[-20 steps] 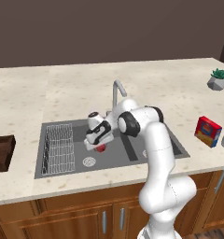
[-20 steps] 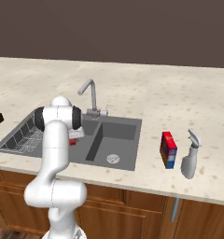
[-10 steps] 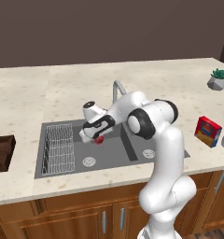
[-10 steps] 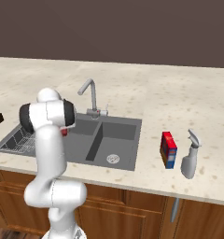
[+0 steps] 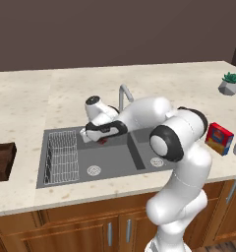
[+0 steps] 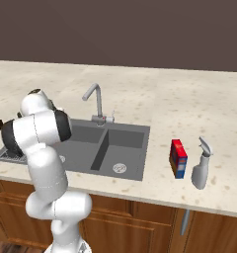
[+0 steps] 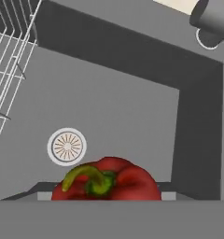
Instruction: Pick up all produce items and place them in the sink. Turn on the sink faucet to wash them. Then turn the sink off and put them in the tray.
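Above the sink [image 5: 115,165], a red pepper [image 7: 109,183] is held closed in the gripper [image 5: 93,135], with the tray [image 5: 2,160] at nine o'clock on the worktop [image 5: 31,98], so carrying there is judged next.

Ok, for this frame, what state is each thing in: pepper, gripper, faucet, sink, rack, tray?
red pepper: held above the sink basin, stem up toward the camera.
gripper: shut on the red pepper, over the left basin.
sink faucet: no water visible.
sink: dry, both drains uncovered.
wire rack: sitting in the left basin, nothing in it.
tray: on the counter, nothing seen in it.
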{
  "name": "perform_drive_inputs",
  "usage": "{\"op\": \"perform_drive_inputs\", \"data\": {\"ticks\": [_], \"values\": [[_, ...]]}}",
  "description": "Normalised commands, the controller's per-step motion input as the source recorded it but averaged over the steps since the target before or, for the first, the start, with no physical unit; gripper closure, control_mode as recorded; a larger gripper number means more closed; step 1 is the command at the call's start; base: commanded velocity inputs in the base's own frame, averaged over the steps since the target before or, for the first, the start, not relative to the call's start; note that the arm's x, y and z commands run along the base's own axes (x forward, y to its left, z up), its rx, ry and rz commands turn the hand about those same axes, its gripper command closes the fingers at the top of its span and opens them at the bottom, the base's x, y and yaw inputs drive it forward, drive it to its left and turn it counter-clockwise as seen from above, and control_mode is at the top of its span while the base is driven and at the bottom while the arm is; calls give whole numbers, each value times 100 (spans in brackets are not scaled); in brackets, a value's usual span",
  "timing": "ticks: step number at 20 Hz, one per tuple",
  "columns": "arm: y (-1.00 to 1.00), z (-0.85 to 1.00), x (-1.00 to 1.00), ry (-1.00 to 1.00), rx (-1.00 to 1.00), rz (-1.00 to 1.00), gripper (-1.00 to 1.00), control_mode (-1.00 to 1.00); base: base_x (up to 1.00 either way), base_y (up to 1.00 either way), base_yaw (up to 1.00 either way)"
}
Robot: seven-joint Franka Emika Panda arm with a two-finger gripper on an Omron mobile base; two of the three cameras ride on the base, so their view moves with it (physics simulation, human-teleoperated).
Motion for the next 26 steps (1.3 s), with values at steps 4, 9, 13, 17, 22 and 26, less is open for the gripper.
{"op": "perform_drive_inputs", "data": {"ticks": [4, 9, 13, 17, 22, 26], "values": [[40, 93, -9, 1, 0, 6, 100, -100, 0, 0, 0], [63, 46, -9, 8, 1, 14, 100, -100, 0, 0, 0], [78, 23, -24, 11, 2, 20, 100, -100, 0, 0, 0], [79, 15, -34, 8, 3, 23, 100, -100, 0, 0, 0], [75, 1, -52, 2, 1, 23, 100, -100, 0, 0, 0], [69, 0, -63, 0, 1, 24, 100, -100, 0, 0, 0]]}}
